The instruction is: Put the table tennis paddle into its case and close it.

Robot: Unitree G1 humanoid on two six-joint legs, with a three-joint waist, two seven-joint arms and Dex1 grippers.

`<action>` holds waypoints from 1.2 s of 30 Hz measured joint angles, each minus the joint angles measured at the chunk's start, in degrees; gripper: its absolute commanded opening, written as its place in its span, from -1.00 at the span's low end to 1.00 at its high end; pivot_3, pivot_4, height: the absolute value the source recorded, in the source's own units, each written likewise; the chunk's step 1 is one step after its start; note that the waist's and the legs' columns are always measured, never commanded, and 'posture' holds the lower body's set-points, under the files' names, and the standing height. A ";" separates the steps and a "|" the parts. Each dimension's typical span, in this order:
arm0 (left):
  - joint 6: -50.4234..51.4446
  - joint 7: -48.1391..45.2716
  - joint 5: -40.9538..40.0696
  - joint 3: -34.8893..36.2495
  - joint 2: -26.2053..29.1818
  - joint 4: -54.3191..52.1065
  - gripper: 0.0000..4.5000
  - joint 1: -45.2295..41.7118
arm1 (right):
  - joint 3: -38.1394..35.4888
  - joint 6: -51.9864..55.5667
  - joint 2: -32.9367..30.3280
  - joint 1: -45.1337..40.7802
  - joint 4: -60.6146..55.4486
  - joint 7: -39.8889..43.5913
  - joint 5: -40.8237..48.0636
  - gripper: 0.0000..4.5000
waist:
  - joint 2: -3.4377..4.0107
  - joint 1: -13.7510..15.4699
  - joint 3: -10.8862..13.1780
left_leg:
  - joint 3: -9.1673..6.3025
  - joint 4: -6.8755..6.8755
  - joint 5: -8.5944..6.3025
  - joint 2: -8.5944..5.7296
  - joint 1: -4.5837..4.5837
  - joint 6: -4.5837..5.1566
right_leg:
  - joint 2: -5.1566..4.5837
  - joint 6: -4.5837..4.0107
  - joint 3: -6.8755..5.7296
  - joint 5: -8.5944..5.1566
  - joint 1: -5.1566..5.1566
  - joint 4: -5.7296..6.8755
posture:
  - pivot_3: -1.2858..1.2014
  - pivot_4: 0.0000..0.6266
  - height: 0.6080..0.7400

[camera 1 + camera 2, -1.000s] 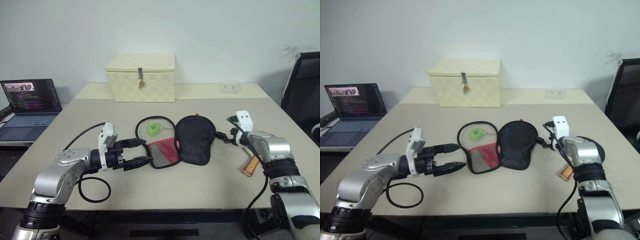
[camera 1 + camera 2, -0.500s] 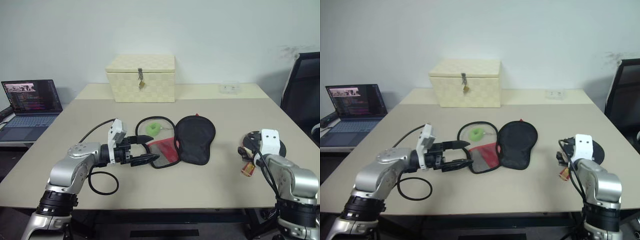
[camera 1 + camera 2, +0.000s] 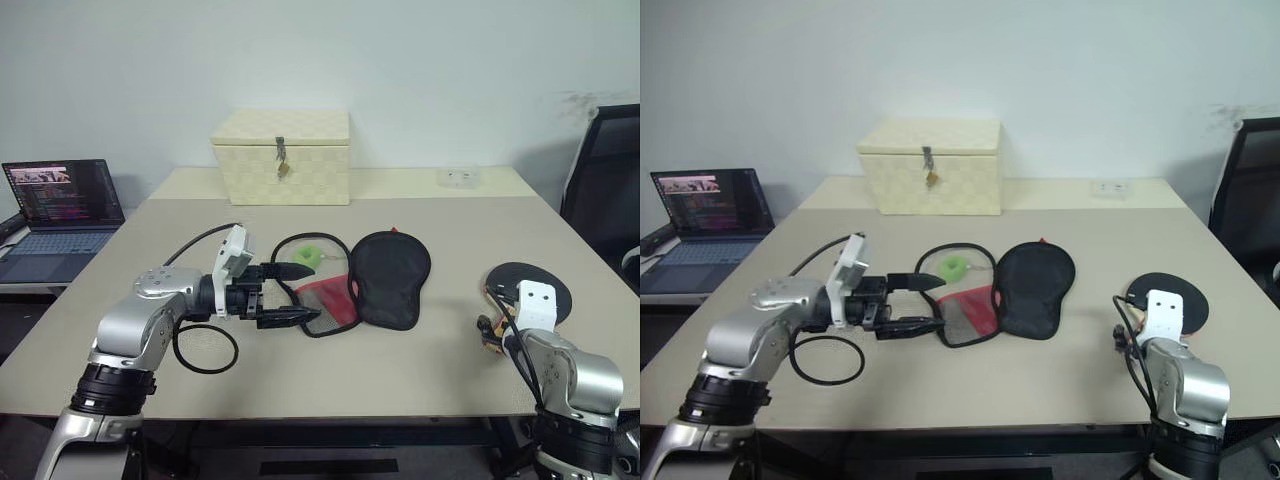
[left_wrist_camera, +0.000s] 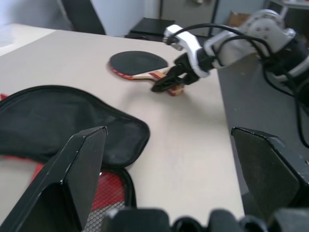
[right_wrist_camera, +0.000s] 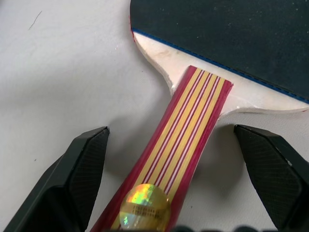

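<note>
Black rubber up, the table tennis paddle (image 3: pixel 529 281) lay flat near the table's (image 3: pixel 440 370) right edge, its striped handle (image 5: pixel 179 140) between the wide-spread, empty fingers of the right gripper (image 4: pixel 164 85), which had drawn back there from beside the case (image 3: pixel 388 276) a second earlier. The left gripper (image 3: pixel 292 293), also spread and empty, pointed level at the unzipped case mid-table, slightly higher than before.

The table tennis paddle (image 5: pixel 227 34) has a matt black rubber face and a smooth wooden handle striped red and yellow, with a shiny foil sticker. The case (image 3: pixel 388 275) is soft black cloth with red mesh. My surface (image 3: pixel 420 360) looks smooth, matt beige. The box (image 3: pixel 282 155) looks woven cream.
</note>
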 measured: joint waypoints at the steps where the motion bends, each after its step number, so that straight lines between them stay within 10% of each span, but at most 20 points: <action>1: -0.04 -0.27 0.05 -0.03 0.04 0.01 1.00 -0.38 | 0.04 -0.59 -0.18 -0.24 0.79 0.15 -0.03 0.99 | -0.01 0.00 0.00 | 0.01 0.01 0.00 0.00 0.01 0.00 | 0.02 0.01 0.00 0.00 0.02 0.00 | 0.03 -0.52 1.00; 5: -0.21 -1.23 0.10 -0.04 0.07 -0.02 1.00 -1.73 | 0.36 -3.36 -1.40 -1.37 4.73 0.82 -0.07 0.82 | -0.06 -0.06 -0.03 | 0.16 0.02 0.00 -0.01 0.21 0.01 | 0.04 0.03 0.13 -0.01 0.14 -0.01 | 0.03 -0.52 1.00; 16: -0.21 -1.26 0.22 -0.10 0.05 -0.40 1.00 -1.73 | 4.36 -7.65 -7.94 -1.81 10.40 9.51 1.32 -0.49 | -0.13 -0.61 -0.08 | 0.87 -0.05 -0.03 0.01 0.41 0.03 | 0.31 0.16 1.12 0.01 0.04 -0.03 | 0.03 -0.52 1.00; 34: -0.48 -1.32 1.11 -1.13 -0.14 -0.41 1.00 -1.54 | 8.79 -4.29 -23.20 6.50 4.86 25.87 8.59 -0.51 | -0.16 -0.80 -0.06 | 0.90 -0.13 -0.05 0.10 0.38 0.05 | 0.46 0.14 1.17 0.00 0.00 -0.21 | 0.03 -0.52 1.00; 36: -0.62 -1.34 1.18 -1.29 -0.39 -0.28 1.00 -1.60 | 8.80 -4.32 -23.26 6.46 5.01 25.89 8.67 -0.19 | -0.17 -0.80 -0.06 | 0.91 -0.13 -0.05 0.09 0.38 0.05 | 0.46 0.14 1.18 0.00 0.01 -0.22 | 0.03 -0.52 1.00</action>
